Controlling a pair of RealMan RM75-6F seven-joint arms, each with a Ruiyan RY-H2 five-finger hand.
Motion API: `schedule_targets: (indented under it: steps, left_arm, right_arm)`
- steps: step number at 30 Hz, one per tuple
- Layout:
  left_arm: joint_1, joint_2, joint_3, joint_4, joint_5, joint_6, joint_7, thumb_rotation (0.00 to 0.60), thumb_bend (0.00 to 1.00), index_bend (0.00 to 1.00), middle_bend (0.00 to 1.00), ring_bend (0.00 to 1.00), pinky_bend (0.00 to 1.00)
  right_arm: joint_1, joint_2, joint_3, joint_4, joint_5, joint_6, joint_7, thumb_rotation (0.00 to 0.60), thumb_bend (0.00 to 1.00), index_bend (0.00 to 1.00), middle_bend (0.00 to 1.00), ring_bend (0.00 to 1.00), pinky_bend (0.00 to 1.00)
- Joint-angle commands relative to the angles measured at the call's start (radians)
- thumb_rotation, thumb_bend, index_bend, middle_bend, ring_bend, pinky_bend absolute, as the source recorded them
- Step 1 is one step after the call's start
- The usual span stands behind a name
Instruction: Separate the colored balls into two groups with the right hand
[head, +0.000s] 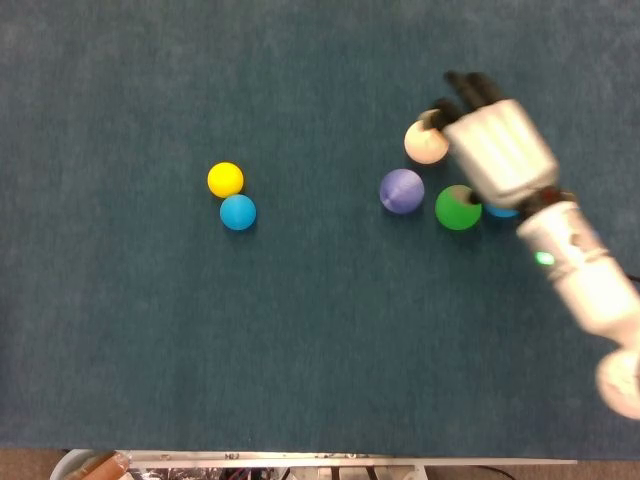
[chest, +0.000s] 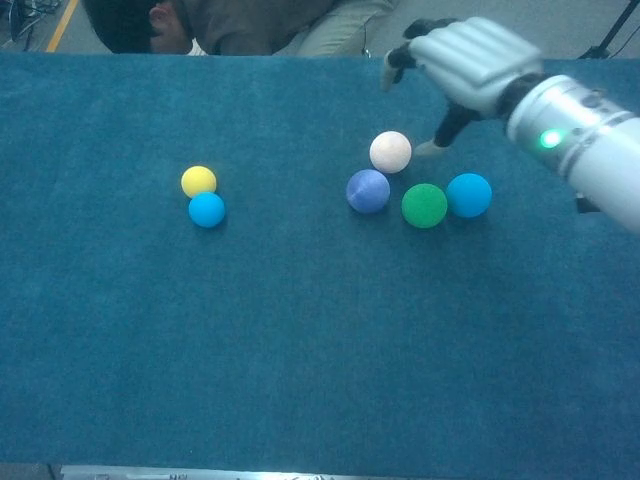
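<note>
Right hand (head: 497, 150) empty, fingers apart, hiding most of blue ball (chest: 468, 194).

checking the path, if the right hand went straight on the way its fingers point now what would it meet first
Nothing, as far as the head view shows: the right hand points up and left, past the cream ball just beside its fingers, onto bare cloth. The hand looks raised, so depth is unclear.
</note>
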Motion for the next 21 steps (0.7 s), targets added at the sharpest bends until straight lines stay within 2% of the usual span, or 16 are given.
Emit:
schedule_targets:
  steps: [1,6,13,18,21]
  left_arm:
    - [-0.021,-0.008,-0.014,-0.011,-0.008,-0.019,0.013,0.600,0.44,0.31,0.21,0.21,0.18]
    - [-0.053,-0.011,-0.031,-0.032,-0.010,-0.044,0.036,0.600,0.44,0.31,0.21,0.21,0.18]
    - [-0.066,-0.028,-0.062,-0.051,-0.041,-0.032,0.062,0.600,0.44,0.31,0.21,0.21,0.16]
    - [-0.071,-0.041,-0.066,-0.062,-0.049,-0.034,0.089,0.600,0.44,0.30,0.20,0.21,0.16]
    - [-0.066,-0.058,-0.071,-0.065,-0.046,-0.012,0.102,0.600,0.44,0.29,0.18,0.17,0.13]
  right_arm:
    - [-0.110,0.087,-0.069,-0.066,-0.118,0.090,0.077,0.600,0.07,0.32,0.32,0.08,0.12]
    - [-0.241,0.152,-0.128,-0.073,-0.239,0.195,0.152,0.600,0.08,0.32,0.32,0.08,0.12]
    - [-0.438,0.195,-0.192,-0.049,-0.357,0.362,0.236,0.600,0.08,0.32,0.32,0.08,0.12]
    - [-0.567,0.212,-0.225,-0.025,-0.402,0.445,0.309,0.600,0.08,0.32,0.32,0.08,0.12]
    - [-0.635,0.223,-0.234,0.002,-0.420,0.483,0.352,0.600,0.08,0.32,0.32,0.08,0.12]
